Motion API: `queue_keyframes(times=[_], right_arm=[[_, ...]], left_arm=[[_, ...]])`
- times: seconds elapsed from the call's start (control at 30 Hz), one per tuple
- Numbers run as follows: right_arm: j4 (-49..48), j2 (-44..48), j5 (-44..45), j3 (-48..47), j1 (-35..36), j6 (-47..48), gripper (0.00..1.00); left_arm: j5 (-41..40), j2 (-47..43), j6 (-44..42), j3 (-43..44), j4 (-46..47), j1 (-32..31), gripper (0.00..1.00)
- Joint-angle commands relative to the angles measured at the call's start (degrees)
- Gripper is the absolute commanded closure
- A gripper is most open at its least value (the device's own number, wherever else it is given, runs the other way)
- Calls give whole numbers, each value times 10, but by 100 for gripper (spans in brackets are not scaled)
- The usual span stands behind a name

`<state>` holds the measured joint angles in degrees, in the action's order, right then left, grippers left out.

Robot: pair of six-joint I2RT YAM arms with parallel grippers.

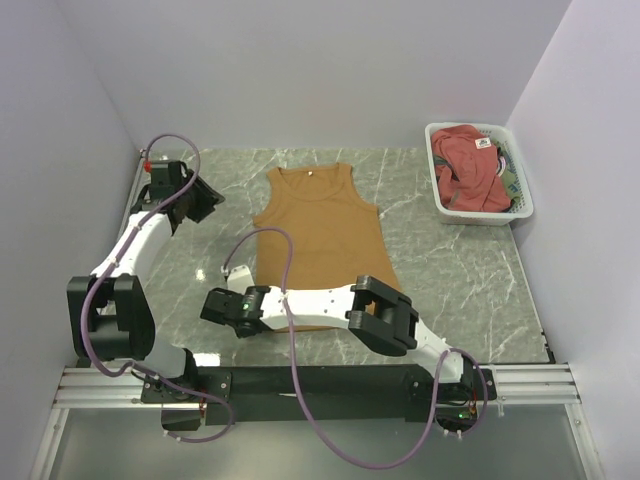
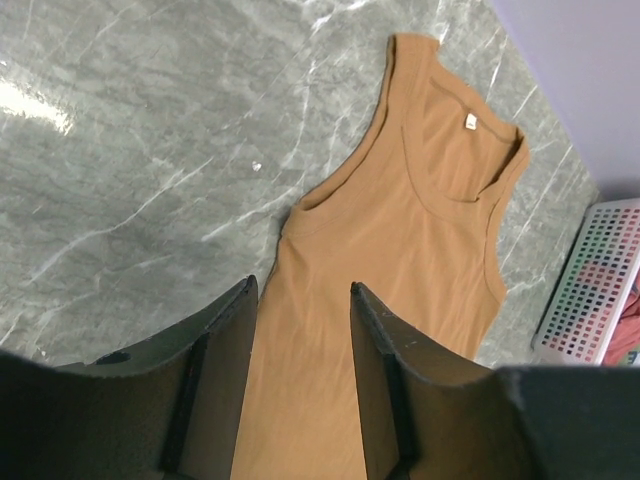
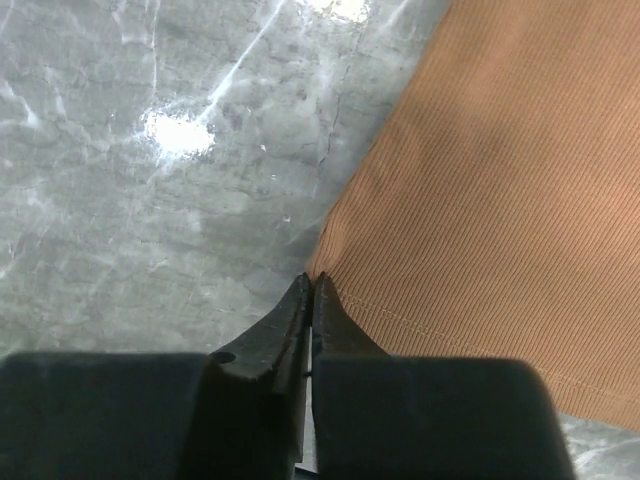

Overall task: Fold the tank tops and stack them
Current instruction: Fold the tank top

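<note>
The tan-brown tank top (image 1: 320,230) lies spread flat on the marble table, neck toward the far wall. My right gripper (image 1: 218,305) is low at its near-left hem corner. In the right wrist view the jaws (image 3: 311,278) are shut, pinching that corner of the ribbed tan cloth (image 3: 500,200). My left gripper (image 1: 200,205) hovers at the far left beside the top's left strap. It is open and empty, with the tan top (image 2: 400,230) showing below between its fingers (image 2: 300,287). The rust-red tank top (image 1: 470,165) lies crumpled in the basket.
The white mesh basket (image 1: 437,185) stands at the far right corner against the wall; it also shows in the left wrist view (image 2: 590,290). Purple walls close in the table on the left, back and right. Bare marble (image 1: 470,280) lies right of the top.
</note>
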<state>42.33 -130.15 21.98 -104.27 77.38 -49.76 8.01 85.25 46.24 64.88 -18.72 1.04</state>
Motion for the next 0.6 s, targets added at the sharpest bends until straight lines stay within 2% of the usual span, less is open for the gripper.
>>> queue_keyframes(times=[0.0, 0.23, 0.37, 0.57], right_arm=[[-15, 36, 4, 44, 2, 2, 100], [-156, 204, -59, 267, 0, 15, 100], [-191, 251, -85, 316, -1, 12, 100], [-199, 266, -91, 339, -1, -2, 100]], left_arm=[[17, 2, 9, -32, 38, 2, 52], [13, 18, 32, -107, 103, -24, 50], [16, 40, 46, -130, 146, -42, 50], [-9, 93, 44, -103, 146, -85, 50]])
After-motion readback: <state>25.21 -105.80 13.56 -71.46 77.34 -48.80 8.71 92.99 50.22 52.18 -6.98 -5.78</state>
